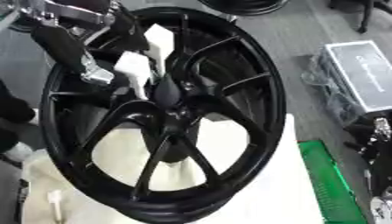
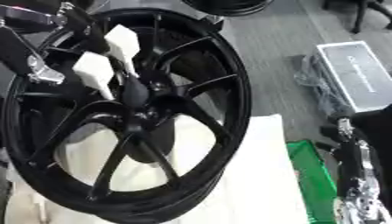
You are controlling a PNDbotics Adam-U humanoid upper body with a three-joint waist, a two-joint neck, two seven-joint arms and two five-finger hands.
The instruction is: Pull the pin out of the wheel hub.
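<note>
My left robot hand [image 1: 141, 65] at the black wheel hub [image 1: 165, 113], white-tipped fingers pinched on its centre pin [image 1: 167, 89], right robot hand [image 2: 360, 175] idle, grip unclear

A glossy black wheel hub [image 1: 165, 113] is seen on a cream-white counter [image 1: 268, 192], beside a green strip [image 1: 329, 183] and grey floor [image 1: 291, 39].
</note>
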